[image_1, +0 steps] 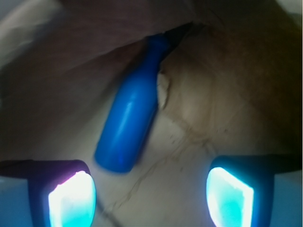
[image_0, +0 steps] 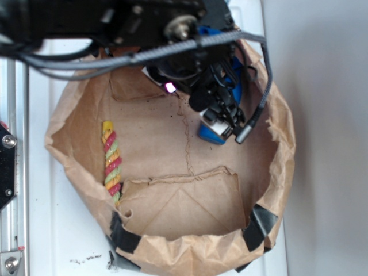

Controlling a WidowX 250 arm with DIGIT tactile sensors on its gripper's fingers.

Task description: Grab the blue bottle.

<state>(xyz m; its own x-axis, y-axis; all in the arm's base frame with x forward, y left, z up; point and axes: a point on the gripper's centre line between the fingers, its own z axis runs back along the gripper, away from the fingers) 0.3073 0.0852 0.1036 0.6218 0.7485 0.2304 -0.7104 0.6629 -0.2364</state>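
Note:
The blue bottle [image_1: 130, 123] lies on the brown paper floor in the wrist view. Its flat base is toward me and its neck and cap point away under a fold of the bag wall. My gripper [image_1: 151, 198] is open and empty. Its left finger [image_1: 71, 198] and right finger [image_1: 232, 196] glow at the bottom corners, and the bottle's base sits just ahead of the left finger, not between them. In the exterior view my gripper [image_0: 221, 123] hangs down at the bag's back right. The arm hides most of the bottle there; only blue patches [image_0: 214, 34] show.
A cut-down brown paper bag [image_0: 276, 172] with raised crumpled walls and black tape at its front corners surrounds the work area. A red-yellow-green twisted striped stick [image_0: 111, 164] lies along its left wall. A metal rail [image_0: 11, 172] runs down the left edge.

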